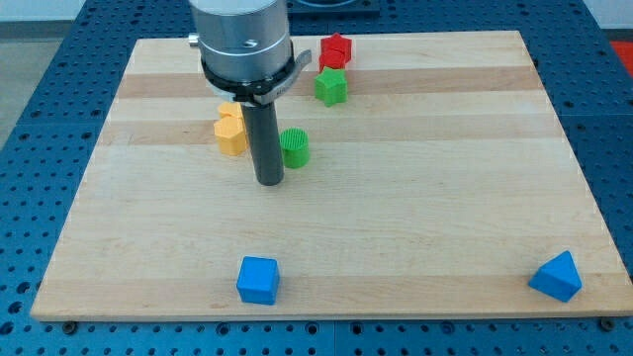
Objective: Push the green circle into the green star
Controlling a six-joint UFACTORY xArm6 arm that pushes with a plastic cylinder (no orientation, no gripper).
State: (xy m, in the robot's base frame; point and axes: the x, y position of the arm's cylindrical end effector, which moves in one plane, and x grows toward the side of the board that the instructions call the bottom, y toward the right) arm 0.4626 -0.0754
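The green circle point(295, 147) lies on the wooden board, left of centre. The green star point(331, 87) lies above and to its right, near the view's top. My tip point(269, 182) rests on the board just below and to the left of the green circle, close to it or touching it. The rod rises from there and hides part of the board behind it.
A red star point(336, 49) sits just above the green star. A yellow heart-shaped block point(230, 132) lies left of the rod. A blue cube point(258, 280) is at the bottom, a blue block point(557, 276) at the bottom right. The board point(445, 198) ends at all sides.
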